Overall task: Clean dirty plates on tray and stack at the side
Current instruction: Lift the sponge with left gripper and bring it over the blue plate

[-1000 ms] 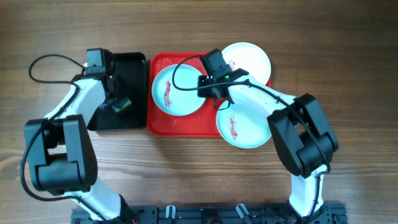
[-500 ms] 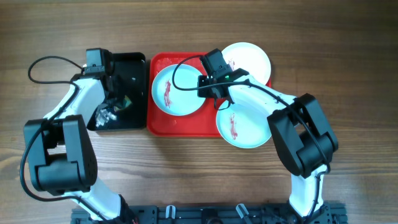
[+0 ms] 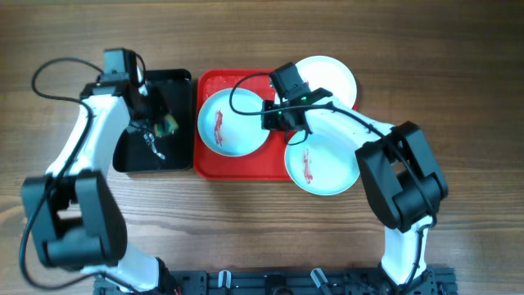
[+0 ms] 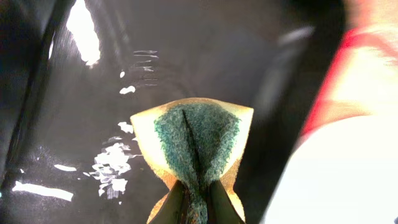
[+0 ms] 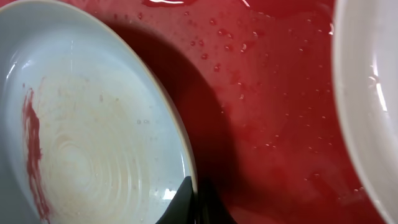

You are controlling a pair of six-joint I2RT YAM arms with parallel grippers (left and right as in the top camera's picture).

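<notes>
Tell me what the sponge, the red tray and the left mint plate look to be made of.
The sponge looks like soft yellow foam with a fibrous green scouring face; it creases where pinched. The red tray is probably plastic: glossy and beaded with droplets. The plate is hard and smooth, either ceramic or melamine, I can't tell which; faint concentric rings show.
</notes>
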